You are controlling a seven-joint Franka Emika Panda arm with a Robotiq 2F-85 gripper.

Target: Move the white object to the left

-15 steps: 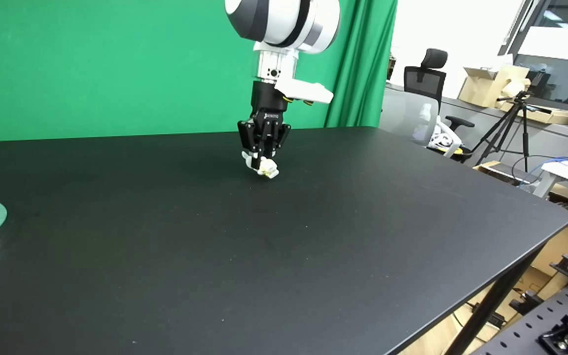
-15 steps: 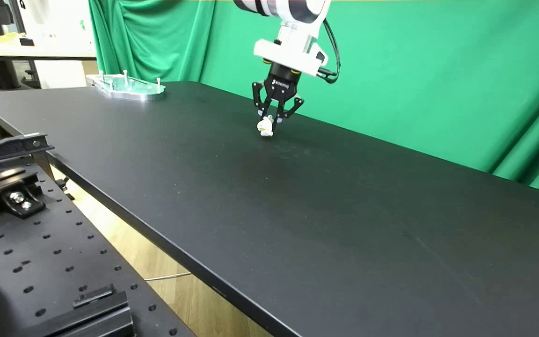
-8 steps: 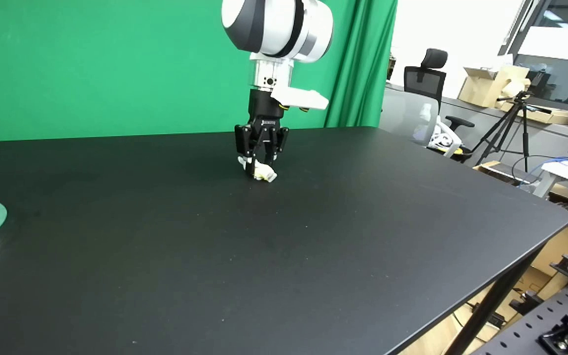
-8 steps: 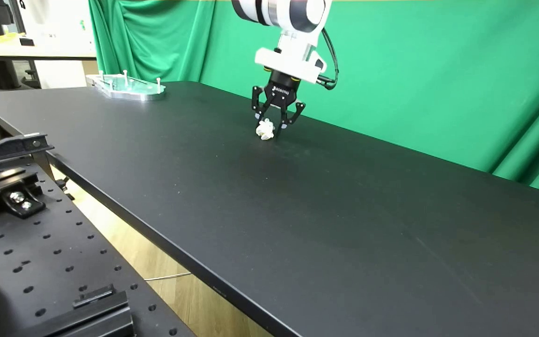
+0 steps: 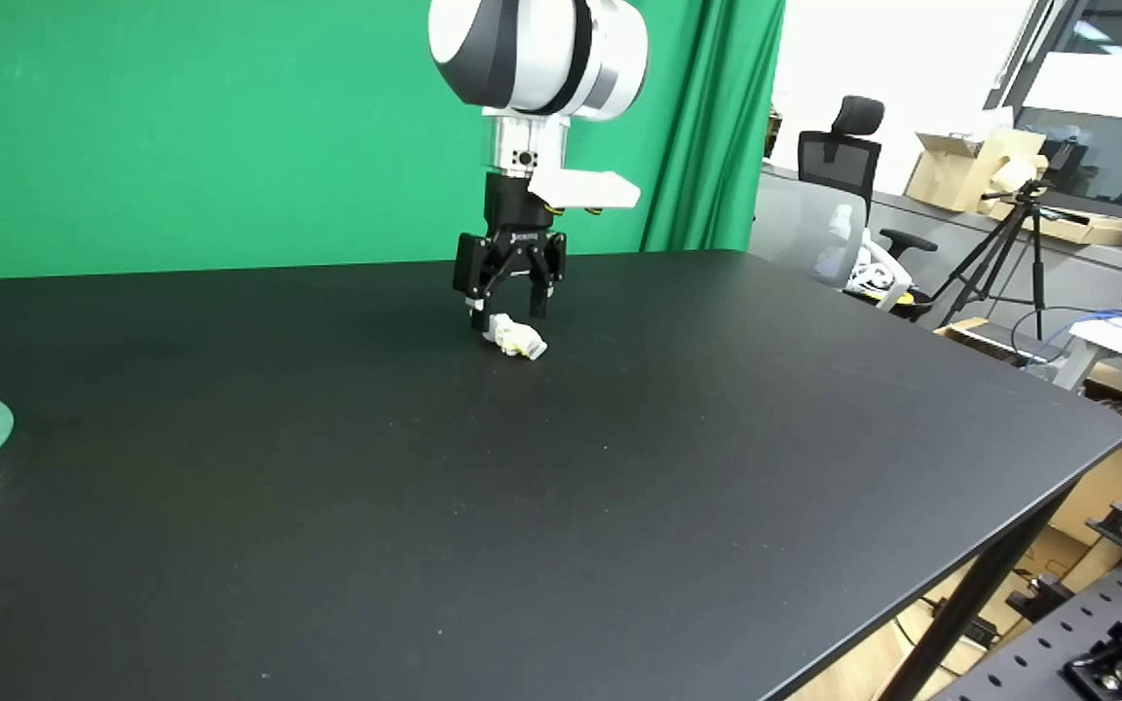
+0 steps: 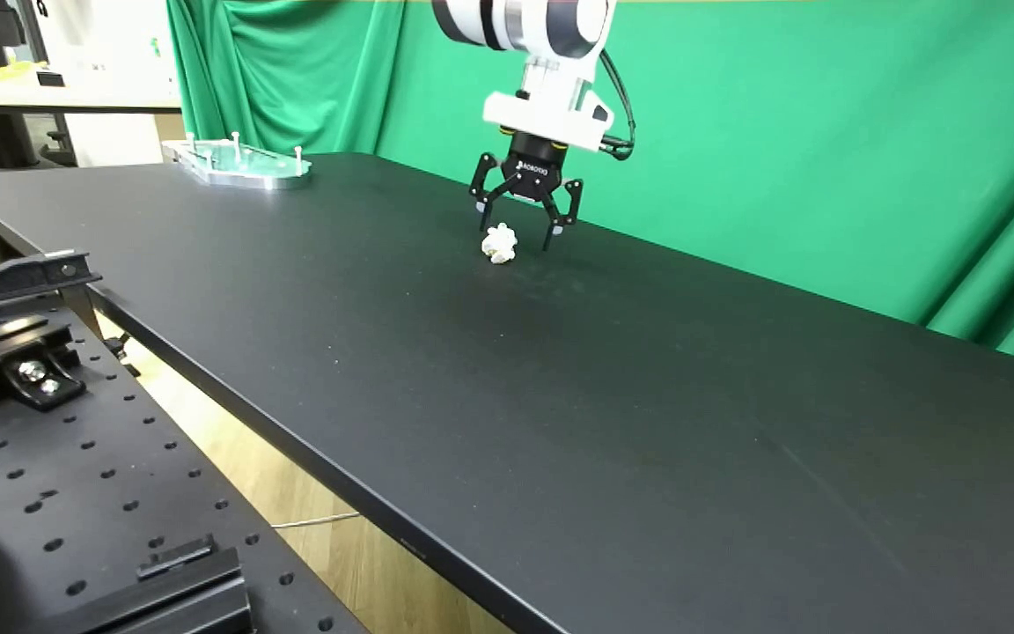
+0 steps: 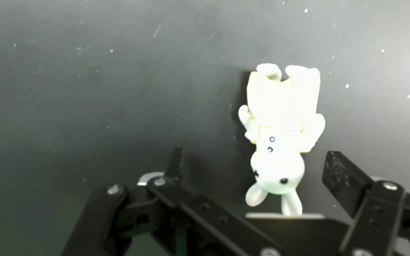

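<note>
Figurine (image 7: 280,142), long axis headfirst toward gripper (image 7: 256,156).

Figurine (image 7: 280,140) on table (image 5: 561,526), seemingly just below the gripper (image 6: 515,236).

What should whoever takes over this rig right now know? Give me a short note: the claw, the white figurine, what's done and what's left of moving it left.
Claw: open, holding nothing.
White rabbit figurine: lying face up on the black table; in the wrist view its head shows between the parted fingers, with a gap on both sides.
Done: the claw has opened over the last second, so the figurine looks just released.
Left: probably only backing the claw away, if this spot counts as far enough left; the pictures don't settle that. Otherwise, regrasp it.
</note>
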